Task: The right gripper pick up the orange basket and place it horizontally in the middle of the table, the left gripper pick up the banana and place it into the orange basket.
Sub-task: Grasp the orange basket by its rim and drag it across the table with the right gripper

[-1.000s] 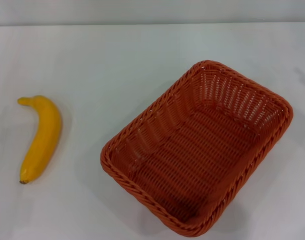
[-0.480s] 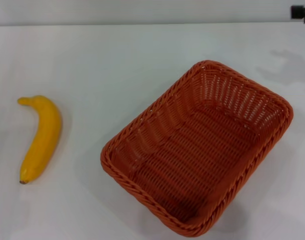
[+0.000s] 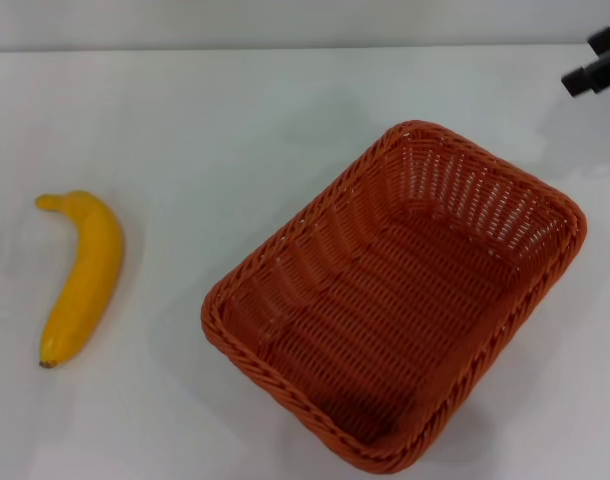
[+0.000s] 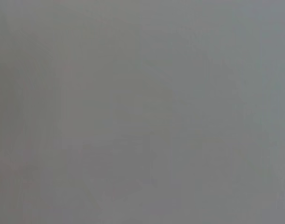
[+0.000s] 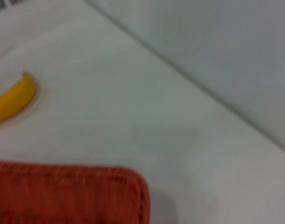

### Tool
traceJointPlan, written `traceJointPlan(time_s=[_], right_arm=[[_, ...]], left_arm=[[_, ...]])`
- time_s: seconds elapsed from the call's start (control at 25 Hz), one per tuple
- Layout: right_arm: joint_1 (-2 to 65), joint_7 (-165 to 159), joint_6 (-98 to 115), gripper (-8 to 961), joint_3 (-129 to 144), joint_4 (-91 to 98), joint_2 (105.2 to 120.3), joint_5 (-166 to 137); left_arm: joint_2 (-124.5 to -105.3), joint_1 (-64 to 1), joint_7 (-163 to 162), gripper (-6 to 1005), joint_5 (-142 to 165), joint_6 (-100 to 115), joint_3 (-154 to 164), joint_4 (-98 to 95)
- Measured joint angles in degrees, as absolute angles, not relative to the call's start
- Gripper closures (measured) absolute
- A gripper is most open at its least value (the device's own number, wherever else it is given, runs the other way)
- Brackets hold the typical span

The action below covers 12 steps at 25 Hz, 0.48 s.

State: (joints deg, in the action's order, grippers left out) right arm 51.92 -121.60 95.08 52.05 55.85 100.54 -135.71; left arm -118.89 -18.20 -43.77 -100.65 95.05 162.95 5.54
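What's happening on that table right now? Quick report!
Right gripper at far right edge, above table, holding nothing. Left gripper out of view. Orange woven basket empty, sitting diagonally. Yellow curved banana untouched on the left. Nothing in the way.

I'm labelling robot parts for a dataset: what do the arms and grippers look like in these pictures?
Only the right gripper shows, at the head view's far right edge: two black, blocky finger tips. No arm, cable or marking is visible. The left gripper is out of view.

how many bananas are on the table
1. The banana lies on the table's left side, apart from the empty basket; nothing seems hidden.
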Motion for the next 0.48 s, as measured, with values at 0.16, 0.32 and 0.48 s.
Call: traceJointPlan(time_s=[0.16,0.32,0.48], right_arm=[[56.46,-123.93,97.15,265,52.31,52.23,101.0,-140.85],[58.57,-124.71,97.84,272,52.96,50.38,102.7,-142.27],[59.65,-125.28,97.89,278,54.3,50.24,105.41,-144.25]], left_arm=[[-118.91,-18.49,-43.89,121,-100.37,95.05,162.95,5.6],[-118.91,-18.65,-43.54,121,-100.12,94.91,162.95,5.62],[-118.95,-18.69,-43.02,121,-100.02,94.91,162.95,5.63]])
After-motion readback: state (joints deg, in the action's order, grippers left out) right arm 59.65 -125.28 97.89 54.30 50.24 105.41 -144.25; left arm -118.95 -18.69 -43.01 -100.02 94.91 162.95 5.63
